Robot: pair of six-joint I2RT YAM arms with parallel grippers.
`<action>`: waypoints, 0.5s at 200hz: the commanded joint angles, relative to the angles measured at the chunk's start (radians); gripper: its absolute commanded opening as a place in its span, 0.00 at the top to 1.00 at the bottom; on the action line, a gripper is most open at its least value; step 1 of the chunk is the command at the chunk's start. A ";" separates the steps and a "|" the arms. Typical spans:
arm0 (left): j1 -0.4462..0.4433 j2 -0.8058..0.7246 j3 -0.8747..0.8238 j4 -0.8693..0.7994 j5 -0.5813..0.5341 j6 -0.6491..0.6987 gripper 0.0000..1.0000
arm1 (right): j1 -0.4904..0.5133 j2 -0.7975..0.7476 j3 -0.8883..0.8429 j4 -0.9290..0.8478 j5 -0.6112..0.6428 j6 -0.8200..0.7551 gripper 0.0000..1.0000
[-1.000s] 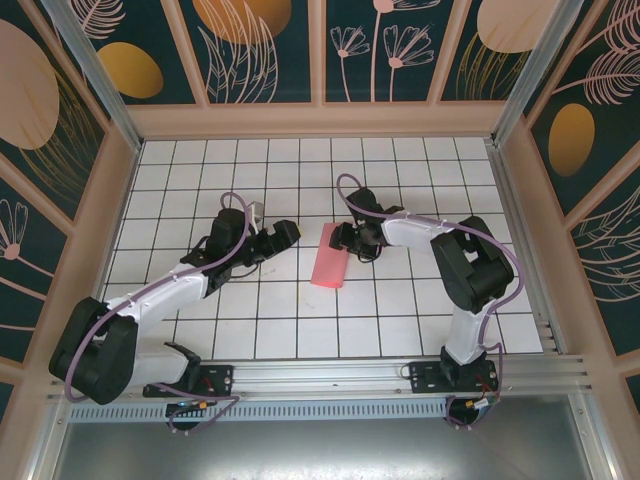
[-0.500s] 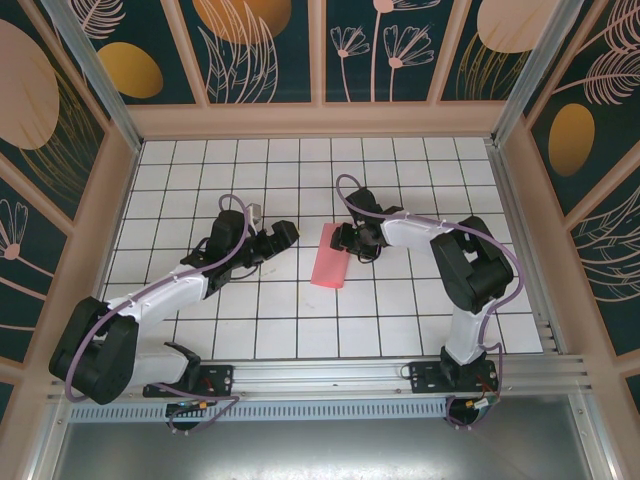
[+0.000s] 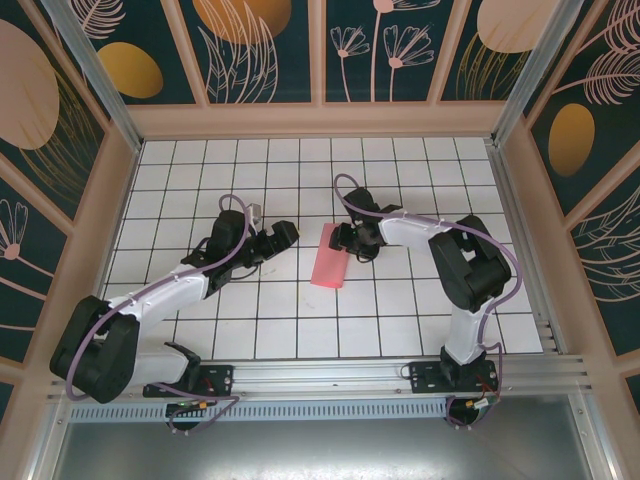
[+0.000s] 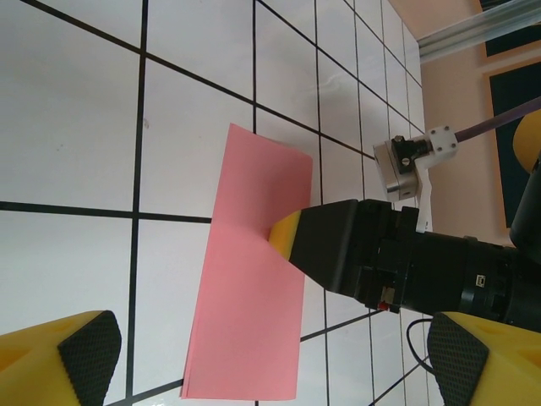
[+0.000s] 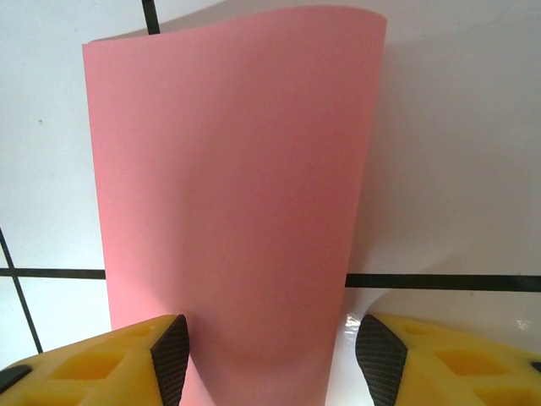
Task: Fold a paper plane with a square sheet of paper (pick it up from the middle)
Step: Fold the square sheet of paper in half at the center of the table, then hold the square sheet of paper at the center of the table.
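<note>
Right claw [image 5: 272, 359] half-spread, straddling the 1 o'clock end of the folded square sheet of paper [image 3: 328, 257] mid-table [image 3: 400, 310], probably steadying it for creasing. Left claw [image 3: 285, 235] wide, empty, at paper's 9 o'clock.

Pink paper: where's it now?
In the top view the pink paper lies near the centre of the table, just right of the left gripper, its far end at the right gripper.
</note>
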 commanded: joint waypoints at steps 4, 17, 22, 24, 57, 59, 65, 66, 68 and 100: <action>-0.003 0.014 0.008 0.017 -0.002 0.013 0.06 | -0.003 0.075 -0.026 -0.090 0.084 -0.023 0.39; -0.003 0.031 0.009 0.043 0.027 0.004 0.08 | -0.001 0.076 -0.027 -0.088 0.082 -0.020 0.39; -0.002 0.040 0.013 0.046 0.034 0.002 0.11 | -0.002 0.078 -0.029 -0.087 0.085 -0.018 0.39; -0.002 0.043 0.014 0.046 0.036 0.002 0.12 | -0.001 0.077 -0.029 -0.087 0.088 -0.017 0.39; -0.003 0.094 0.042 0.056 0.045 -0.005 0.35 | 0.002 0.091 -0.035 -0.087 0.091 -0.007 0.39; -0.004 0.098 0.043 0.060 0.047 -0.006 0.37 | 0.002 0.093 -0.035 -0.087 0.091 -0.006 0.39; -0.004 0.111 0.048 0.068 0.051 -0.010 0.45 | 0.003 0.093 -0.036 -0.089 0.094 -0.006 0.39; -0.003 0.113 0.048 0.070 0.052 -0.011 0.47 | 0.003 0.094 -0.036 -0.089 0.094 -0.006 0.39; -0.004 0.118 0.051 0.072 0.053 -0.013 0.49 | 0.003 0.095 -0.037 -0.090 0.096 -0.005 0.39; -0.004 0.222 0.109 0.118 0.104 -0.032 0.86 | 0.002 0.093 -0.035 -0.099 0.105 -0.005 0.39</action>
